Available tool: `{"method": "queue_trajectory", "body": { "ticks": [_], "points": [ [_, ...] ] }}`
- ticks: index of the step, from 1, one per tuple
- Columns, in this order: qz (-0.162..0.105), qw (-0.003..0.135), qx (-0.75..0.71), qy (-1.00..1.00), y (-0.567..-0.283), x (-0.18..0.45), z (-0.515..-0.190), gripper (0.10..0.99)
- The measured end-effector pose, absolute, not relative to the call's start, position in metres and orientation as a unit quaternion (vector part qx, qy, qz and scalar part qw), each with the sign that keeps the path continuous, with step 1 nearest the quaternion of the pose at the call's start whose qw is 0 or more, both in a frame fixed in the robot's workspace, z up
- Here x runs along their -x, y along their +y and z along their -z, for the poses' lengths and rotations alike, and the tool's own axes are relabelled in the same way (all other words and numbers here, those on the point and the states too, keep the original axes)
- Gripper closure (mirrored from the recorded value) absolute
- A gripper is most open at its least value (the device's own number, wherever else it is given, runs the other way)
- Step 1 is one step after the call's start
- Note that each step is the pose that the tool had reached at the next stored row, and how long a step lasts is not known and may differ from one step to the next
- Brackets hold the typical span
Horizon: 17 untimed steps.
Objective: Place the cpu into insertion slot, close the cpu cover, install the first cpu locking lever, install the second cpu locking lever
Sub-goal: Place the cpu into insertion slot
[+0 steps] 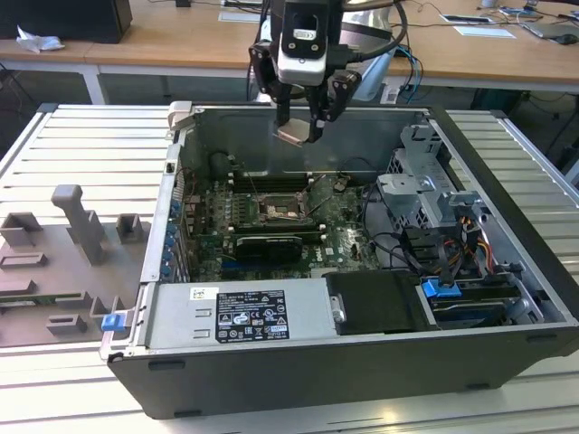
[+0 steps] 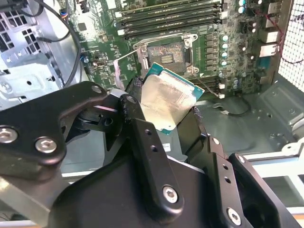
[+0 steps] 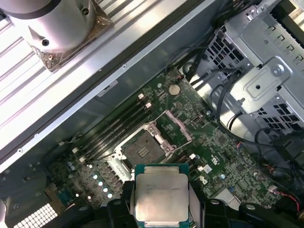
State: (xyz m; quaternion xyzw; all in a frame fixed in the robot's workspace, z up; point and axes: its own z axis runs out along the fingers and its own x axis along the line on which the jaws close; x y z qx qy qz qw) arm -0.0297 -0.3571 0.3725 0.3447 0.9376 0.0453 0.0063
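Firstly, the pincer (image 2: 164, 111) is pinching the cpu (image 2: 166, 100) by two opposite edges, one black finger (image 2: 137, 123) on each side. In both wrist views the chip's pale silver face is turned to the camera, with a thin green border around it. In the exterior view the cpu (image 1: 297, 134) is a little tilted and hangs in the air inside the open computer case (image 1: 271, 389), about at the height of its upper rim.

Below it, and well apart from it, lies the insertion slot (image 3: 141, 151), a dark square on the green board (image 1: 344, 231). Nothing lies in the slot. The cpu cover (image 3: 182, 129) stands lifted up at one side of the slot, so the green board is visible through its cut-out centre. Long dark memory slots (image 3: 118, 126) lie in a row just beside the slot.

Farther away, a black card (image 1: 269, 244) stands on the board, and a grey metal cage (image 1: 425, 181) with cables is at the exterior view's right. The case lies on a ribbed counter (image 1: 54, 362), where some grey holders (image 1: 81, 226) stand at the exterior view's left.
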Motion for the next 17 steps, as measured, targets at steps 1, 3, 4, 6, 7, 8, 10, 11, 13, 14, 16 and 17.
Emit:
{"method": "queue_trajectory", "body": {
  "ticks": [1, 3, 4, 6, 7, 8, 10, 11, 13, 14, 16, 17],
  "points": [
    [-0.045, 0.007, -0.352, 0.935, -0.3571, 0.0297, -0.3723, 0.545],
    [-0.045, 0.007, -0.365, 0.930, -0.3571, 0.0297, -0.3720, 0.545],
    [-0.045, 0.008, -0.369, 0.928, -0.3571, 0.0297, -0.3719, 0.545],
    [-0.045, 0.008, -0.377, 0.925, -0.3571, 0.0298, -0.3717, 0.545],
    [-0.045, 0.008, -0.380, 0.924, -0.3571, 0.0297, -0.3716, 0.545],
    [-0.045, 0.008, -0.387, 0.921, -0.3571, 0.0298, -0.3715, 0.545],
    [-0.045, 0.009, -0.394, 0.918, -0.3571, 0.0297, -0.3713, 0.545],
    [-0.045, 0.009, -0.398, 0.916, -0.3571, 0.0297, -0.3712, 0.545],
    [-0.045, 0.009, -0.405, 0.913, -0.3571, 0.0297, -0.3710, 0.545],
    [-0.045, 0.009, -0.408, 0.912, -0.3571, 0.0297, -0.3710, 0.545],
    [-0.045, 0.010, -0.416, 0.908, -0.3571, 0.0297, -0.3708, 0.545],
    [-0.045, 0.010, -0.421, 0.906, -0.3571, 0.0297, -0.3706, 0.545]
  ]
}}
